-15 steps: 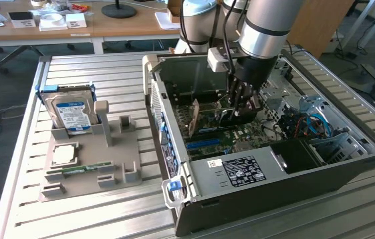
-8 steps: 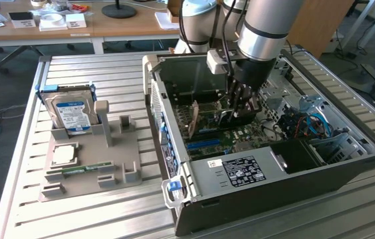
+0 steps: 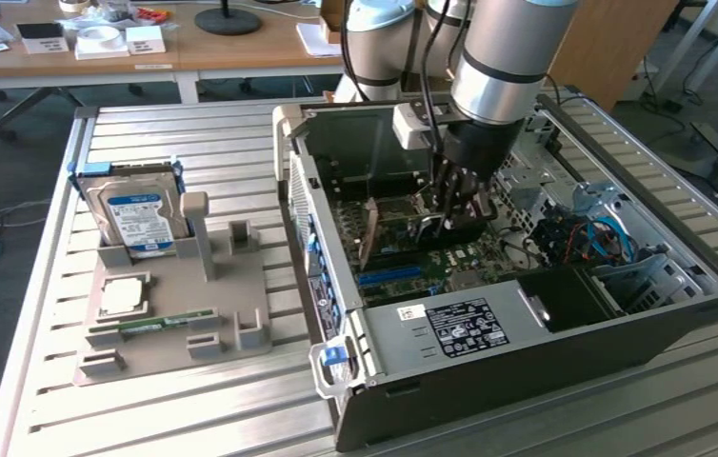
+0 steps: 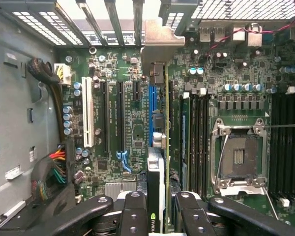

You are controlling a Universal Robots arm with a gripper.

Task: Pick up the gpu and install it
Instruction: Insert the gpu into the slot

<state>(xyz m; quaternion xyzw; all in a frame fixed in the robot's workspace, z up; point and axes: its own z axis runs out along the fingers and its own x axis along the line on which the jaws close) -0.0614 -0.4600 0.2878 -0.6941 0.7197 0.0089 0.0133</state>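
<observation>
Insertion is the step in hand, as I judge it: the gpu point(image 4: 156, 191) is inside the case point(image 3: 525, 400), pinched on edge in the hand point(image 4: 160, 216).

On the exterior view's left, the tray point(image 3: 207, 286) on the bench point(image 3: 181, 133) carries a hard drive point(image 3: 137, 214) and a RAM stick point(image 3: 162, 324), both well apart from the work. To the exterior view's right of the tray the case lies open side up. The arm point(image 3: 506, 57) reaches down into it from above, its last link near vertical and the hand low over the motherboard point(image 4: 132, 123).

From the wrist, the black fingers point(image 4: 132, 211) press one against each face of the card, closed on it rather than spread. The card runs away from the hand toward the back wall of the case, where its bracket point(image 4: 160, 46) sits at the rear openings. A white slot point(image 4: 87, 113) and the black slots beside it stand empty. The blue slot point(image 4: 153, 103) lies in line with the card and comes out from under it. The CPU socket point(image 4: 238, 157) sits well to the far side. I cannot tell whether the card's lower edge is in the blue slot or just above it.

Seating it, in my judgement, calls for a straight, even press toward the board. The card must be square to the blue slot, the bracket true in its opening and the pinch firm. Any tilt or twist would likely bind the edge.
</observation>
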